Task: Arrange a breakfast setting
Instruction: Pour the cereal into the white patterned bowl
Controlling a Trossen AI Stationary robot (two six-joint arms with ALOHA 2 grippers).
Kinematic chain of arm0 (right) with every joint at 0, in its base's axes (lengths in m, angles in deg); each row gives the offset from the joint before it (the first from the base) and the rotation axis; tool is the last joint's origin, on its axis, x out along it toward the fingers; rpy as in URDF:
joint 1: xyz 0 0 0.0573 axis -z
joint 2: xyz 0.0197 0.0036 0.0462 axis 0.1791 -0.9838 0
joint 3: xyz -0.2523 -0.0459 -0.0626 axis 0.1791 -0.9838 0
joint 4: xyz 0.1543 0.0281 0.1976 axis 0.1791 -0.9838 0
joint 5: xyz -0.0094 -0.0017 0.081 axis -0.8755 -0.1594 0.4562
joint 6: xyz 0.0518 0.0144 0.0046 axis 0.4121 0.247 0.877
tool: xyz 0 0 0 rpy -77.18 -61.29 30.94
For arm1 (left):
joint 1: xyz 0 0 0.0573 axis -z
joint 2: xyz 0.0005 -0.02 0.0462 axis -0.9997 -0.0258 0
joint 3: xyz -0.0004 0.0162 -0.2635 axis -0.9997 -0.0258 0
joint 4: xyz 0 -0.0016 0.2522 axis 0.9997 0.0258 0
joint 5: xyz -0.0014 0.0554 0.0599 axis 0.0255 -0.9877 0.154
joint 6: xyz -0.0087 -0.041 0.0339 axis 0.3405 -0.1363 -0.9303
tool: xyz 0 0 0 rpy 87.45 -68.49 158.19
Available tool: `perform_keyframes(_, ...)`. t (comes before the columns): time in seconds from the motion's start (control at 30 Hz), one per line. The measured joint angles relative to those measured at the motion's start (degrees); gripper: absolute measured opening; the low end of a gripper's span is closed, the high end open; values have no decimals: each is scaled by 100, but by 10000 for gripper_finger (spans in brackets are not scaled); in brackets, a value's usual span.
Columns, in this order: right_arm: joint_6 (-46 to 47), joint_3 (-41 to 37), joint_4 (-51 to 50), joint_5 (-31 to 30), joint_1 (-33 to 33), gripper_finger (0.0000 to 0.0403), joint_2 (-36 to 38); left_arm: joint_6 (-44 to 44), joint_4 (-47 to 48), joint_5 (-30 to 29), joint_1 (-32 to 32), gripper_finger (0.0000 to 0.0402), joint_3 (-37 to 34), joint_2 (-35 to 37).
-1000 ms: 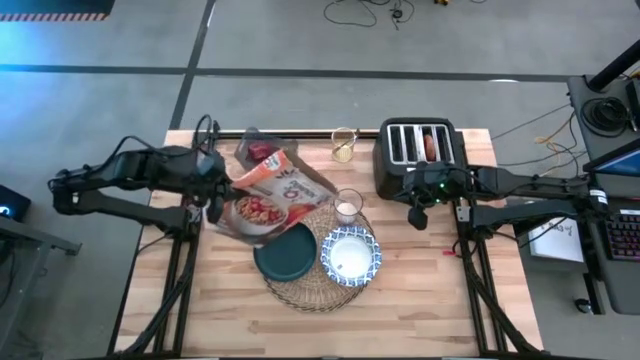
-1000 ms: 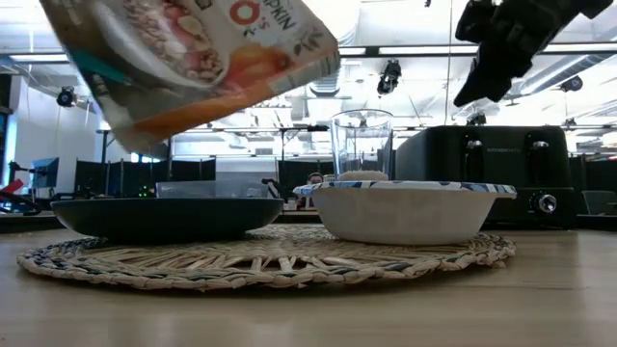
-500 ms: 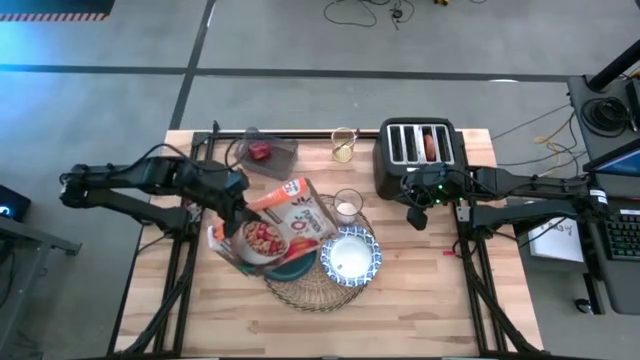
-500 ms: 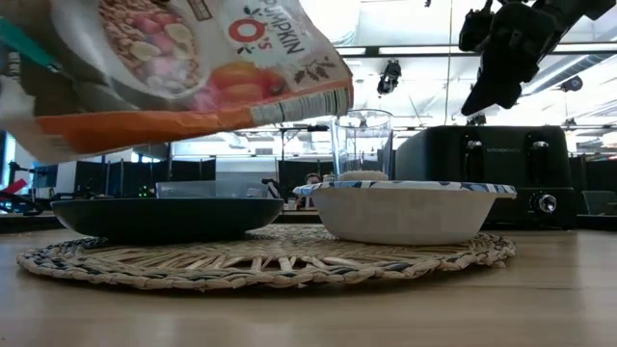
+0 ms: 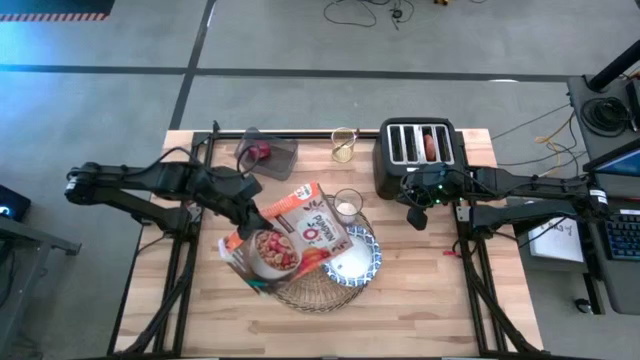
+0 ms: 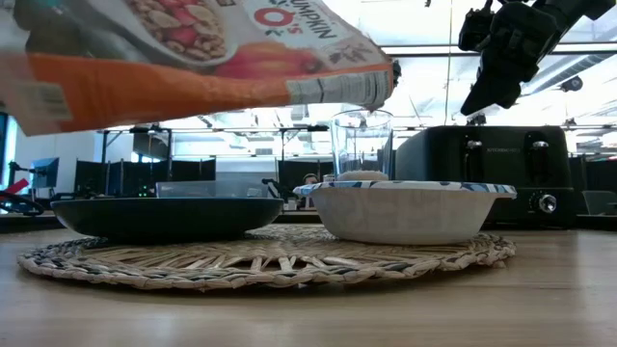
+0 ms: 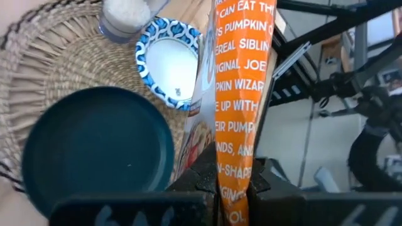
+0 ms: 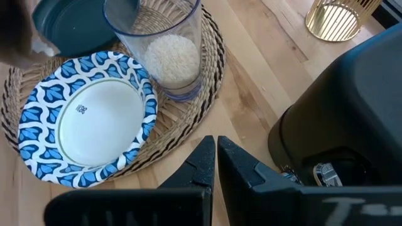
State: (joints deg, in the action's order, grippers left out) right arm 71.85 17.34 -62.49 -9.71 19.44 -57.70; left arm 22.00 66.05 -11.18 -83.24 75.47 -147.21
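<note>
The left gripper [image 7: 232, 188] is clamped on the edge of an orange printed cereal bag [image 5: 285, 235], holding it in the air, tilted, above the setting. Directly beneath this gripper and the bag lies the dark teal plate [image 7: 94, 150], which rests on the round woven straw placemat [image 6: 270, 260]; from overhead the bag hides most of the plate. Just beyond the plate from the left gripper sits the blue-and-white patterned bowl [image 8: 85, 119], also on the placemat and close beside the plate. From table level the bag's far end hangs above the left part of the bowl, past the plate, clear of both.

The small clear glass [image 8: 163, 47], with something white and grainy at its bottom, stands upright at the placemat's edge, touching or nearly touching the bowl's rim.

The right gripper [image 8: 217, 160] has its fingers pressed together on nothing and hovers above the wooden table [image 5: 430, 290]. The bowl and glass lie below and ahead of it, and the black four-slot toaster [image 5: 418, 152] stands close at its side. Past the toaster from this gripper a small gold wire cup [image 5: 343, 144] stands on the table.
</note>
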Motion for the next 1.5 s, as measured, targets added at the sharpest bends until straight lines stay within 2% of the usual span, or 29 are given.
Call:
perform_keyframes(0.2,0,0,1,0,0,9,-2,531,17,117,33,0,13,-183)
perform_keyframes(0.37,0,0,1,0,0,9,-2,531,344,154,33,0,592,-562)
perform_keyframes(0.47,0,0,1,0,0,9,-2,447,885,154,33,0,1298,-987)
perform_keyframes(0.73,0,0,1,0,0,9,-2,56,3409,104,34,0,3498,-2528)
perform_keyframes(1.07,-2,0,3,0,0,9,-2,-689,4693,185,35,0,5740,-4106)
perform_keyframes(1.23,-2,0,3,0,0,9,-4,-771,4678,643,28,0,6269,-4528)
perform_keyframes(1.5,-2,0,5,-1,0,9,-7,-150,4698,1303,9,0,6295,-4751)
